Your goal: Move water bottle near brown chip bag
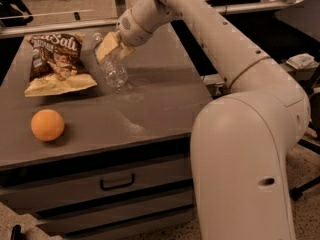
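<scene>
The clear ribbed water bottle lies tilted on the grey cabinet top, its white cap toward the back left, just right of the brown chip bag. A small gap separates bottle and bag. The bag lies flat at the back left, its pale yellow edge toward the front. My gripper reaches in from the upper right and is closed around the bottle's upper half, with a pale finger pad across it. The bottle's lower end touches or nearly touches the surface.
A round orange fruit sits at the front left of the top. The cabinet has drawers with a dark handle below. My arm's large white body fills the right foreground. A rail runs behind the cabinet.
</scene>
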Robot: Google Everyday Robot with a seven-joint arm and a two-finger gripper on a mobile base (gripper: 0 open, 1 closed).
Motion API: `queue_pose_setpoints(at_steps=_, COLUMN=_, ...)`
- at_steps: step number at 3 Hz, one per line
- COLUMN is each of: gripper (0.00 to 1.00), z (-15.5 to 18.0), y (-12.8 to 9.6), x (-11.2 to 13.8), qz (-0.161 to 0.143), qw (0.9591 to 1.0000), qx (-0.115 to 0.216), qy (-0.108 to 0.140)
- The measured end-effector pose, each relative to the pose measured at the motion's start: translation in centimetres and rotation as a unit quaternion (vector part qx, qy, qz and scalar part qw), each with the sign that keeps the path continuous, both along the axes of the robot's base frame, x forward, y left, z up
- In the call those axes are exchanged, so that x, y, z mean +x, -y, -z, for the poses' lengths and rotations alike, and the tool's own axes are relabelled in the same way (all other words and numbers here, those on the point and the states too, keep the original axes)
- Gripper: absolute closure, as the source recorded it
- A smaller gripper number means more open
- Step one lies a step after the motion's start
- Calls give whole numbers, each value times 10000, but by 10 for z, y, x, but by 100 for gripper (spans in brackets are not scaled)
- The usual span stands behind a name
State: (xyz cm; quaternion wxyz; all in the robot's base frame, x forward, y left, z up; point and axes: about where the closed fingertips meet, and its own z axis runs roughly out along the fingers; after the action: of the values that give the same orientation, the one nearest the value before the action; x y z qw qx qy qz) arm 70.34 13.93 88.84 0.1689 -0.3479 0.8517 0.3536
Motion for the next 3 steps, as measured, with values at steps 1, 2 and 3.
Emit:
queue_pose_setpoints(at_steps=1, gripper=84, z=4, y=-17, x=-6, qz=-242, qw=9992, qx=42, qy=-308)
queue_pose_setpoints(at_steps=2, gripper=61, z=5, y=-22, x=-8, qz=-320, qw=9987, qx=51, qy=-385)
queue_pose_setpoints(at_steps=3, gripper=37, z=7, y=-26, x=-8, qz=-335, qw=9986, qx=53, qy=-398)
